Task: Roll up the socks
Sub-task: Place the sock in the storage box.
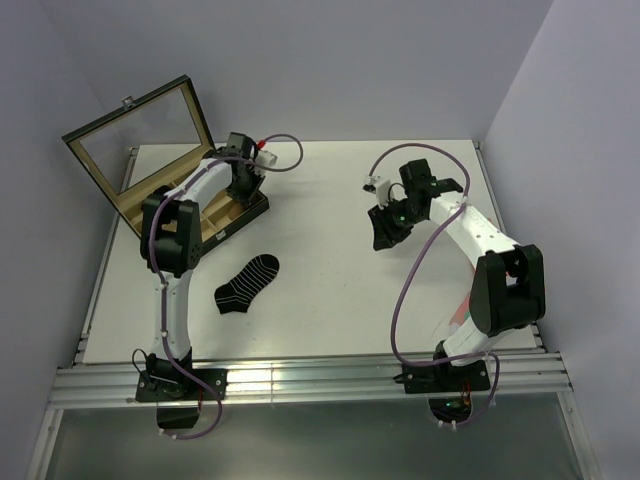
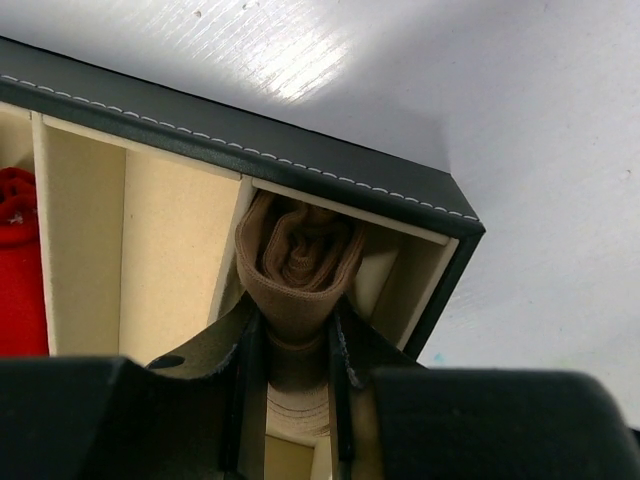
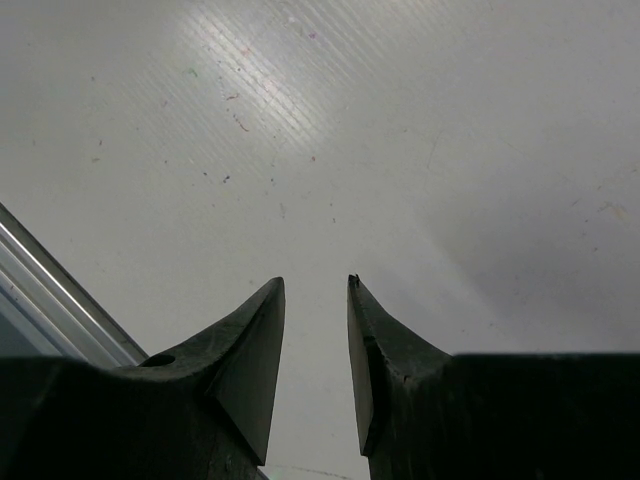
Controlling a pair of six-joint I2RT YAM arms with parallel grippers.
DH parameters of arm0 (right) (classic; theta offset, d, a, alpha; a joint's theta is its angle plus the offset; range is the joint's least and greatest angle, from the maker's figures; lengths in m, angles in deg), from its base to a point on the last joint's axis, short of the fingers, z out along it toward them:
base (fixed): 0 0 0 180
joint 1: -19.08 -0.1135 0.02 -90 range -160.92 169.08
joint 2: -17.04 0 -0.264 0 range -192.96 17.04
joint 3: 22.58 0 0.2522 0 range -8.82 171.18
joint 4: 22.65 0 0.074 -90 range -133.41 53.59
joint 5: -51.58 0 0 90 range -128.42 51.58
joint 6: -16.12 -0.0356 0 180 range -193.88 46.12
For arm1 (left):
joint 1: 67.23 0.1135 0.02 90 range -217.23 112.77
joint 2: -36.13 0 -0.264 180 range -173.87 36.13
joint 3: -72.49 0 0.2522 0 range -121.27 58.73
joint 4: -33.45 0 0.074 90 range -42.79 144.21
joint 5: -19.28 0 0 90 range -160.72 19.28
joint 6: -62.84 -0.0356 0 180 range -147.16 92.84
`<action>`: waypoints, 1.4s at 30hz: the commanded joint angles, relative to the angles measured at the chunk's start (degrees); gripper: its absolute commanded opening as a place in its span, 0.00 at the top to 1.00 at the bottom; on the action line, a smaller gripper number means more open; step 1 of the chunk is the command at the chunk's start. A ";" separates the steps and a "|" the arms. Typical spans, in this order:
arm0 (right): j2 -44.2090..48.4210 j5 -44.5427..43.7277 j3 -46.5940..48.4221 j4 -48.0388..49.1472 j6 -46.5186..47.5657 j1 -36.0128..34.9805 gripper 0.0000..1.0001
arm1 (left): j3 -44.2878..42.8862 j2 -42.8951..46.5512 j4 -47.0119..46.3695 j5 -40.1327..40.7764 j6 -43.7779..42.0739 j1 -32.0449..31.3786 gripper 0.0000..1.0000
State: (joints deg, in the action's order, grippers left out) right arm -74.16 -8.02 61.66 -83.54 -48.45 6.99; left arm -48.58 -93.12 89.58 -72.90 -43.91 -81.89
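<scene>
Tan sock (image 2: 300,265), rolled, is sitting in end slot of box (image 2: 300,145) w/ left pincer (image 2: 293,338) clamping it, prob. seating it, while black striped sock (image 1: 247,284) is lying flat on worktop (image 1: 330,300), right pincer (image 3: 315,300) hovering open, empty.

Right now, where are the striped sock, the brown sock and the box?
striped sock (image 1: 247,285), overhead view, middle of its foot.
brown sock (image 2: 300,260), left wrist view, its rolled end.
box (image 2: 300,160), left wrist view, dark stitched rim.
</scene>
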 commanded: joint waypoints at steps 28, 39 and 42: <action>2.34 -0.51 0.54 0.64 1.02 0.14 0.61 | -1.59 4.36 -0.98 0.85 5.06 -0.55 0.63; 2.69 -1.12 -0.17 0.64 1.46 0.14 0.60 | 0.52 7.52 -3.26 -1.16 5.59 -0.11 0.55; 2.69 -1.39 -0.16 0.55 1.55 0.14 0.60 | 0.08 7.70 -2.82 -1.78 5.68 -0.11 0.53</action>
State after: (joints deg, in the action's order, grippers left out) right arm -74.13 -8.92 61.59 -83.56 -47.81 6.99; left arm -47.31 -89.87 88.44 -72.48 -39.52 -81.89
